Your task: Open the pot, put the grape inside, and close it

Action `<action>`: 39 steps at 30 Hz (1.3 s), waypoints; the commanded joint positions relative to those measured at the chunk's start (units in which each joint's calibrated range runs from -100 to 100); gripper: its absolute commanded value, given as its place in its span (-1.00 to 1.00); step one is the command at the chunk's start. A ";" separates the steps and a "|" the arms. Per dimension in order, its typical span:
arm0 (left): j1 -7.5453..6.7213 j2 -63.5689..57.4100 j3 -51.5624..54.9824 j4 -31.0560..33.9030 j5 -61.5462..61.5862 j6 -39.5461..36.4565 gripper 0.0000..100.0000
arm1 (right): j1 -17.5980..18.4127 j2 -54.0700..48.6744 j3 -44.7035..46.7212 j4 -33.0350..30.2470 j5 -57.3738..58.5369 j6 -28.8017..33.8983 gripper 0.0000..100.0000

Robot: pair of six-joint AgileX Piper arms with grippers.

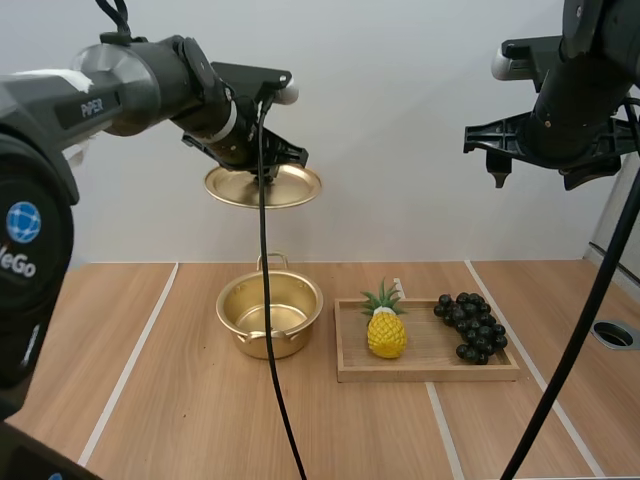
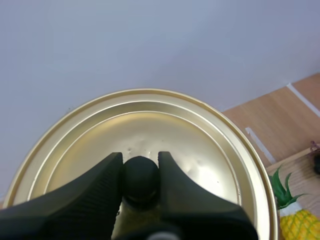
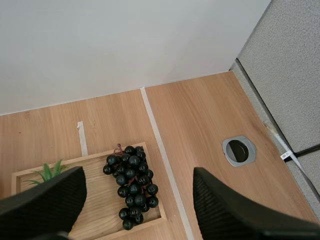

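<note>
While pinching the lid [image 1: 262, 187] by its black knob [image 2: 140, 176] in the left gripper [image 2: 140, 160], holding it high, well above the open pot [image 1: 292, 300]. Opening done, by the look of it; grape step in hand. As for the right gripper [image 3: 136, 186]: held wide apart, hovering high over the grapes [image 1: 472, 326] at the right end of the wooden tray [image 1: 430, 372] (beside a toy pineapple [image 1: 386, 335]). Next, probably: descend, close gently around the grapes, carry across to the pot, keeping clear of the lid.
</note>
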 commanded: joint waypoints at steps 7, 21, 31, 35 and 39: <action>-0.13 -12.87 -4.31 0.10 -3.81 -0.84 -0.98 | -0.10 -0.45 -0.01 1.36 0.00 -6.58 1.00; -0.05 -25.18 -23.58 9.51 -13.72 -6.20 -0.98 | -0.10 -0.45 -0.01 7.07 0.00 -10.25 1.00; -0.05 -25.30 -42.59 13.87 -13.77 -9.84 -1.00 | -0.10 5.46 -0.01 7.06 0.00 -10.58 1.00; -0.05 -25.30 -50.19 13.87 -13.77 -9.84 -1.00 | -0.10 8.60 -0.01 7.32 0.00 -10.58 1.00; -0.05 -25.30 -57.75 13.99 -12.58 -9.84 -1.00 | -0.10 11.72 -0.01 8.54 0.00 -9.92 1.00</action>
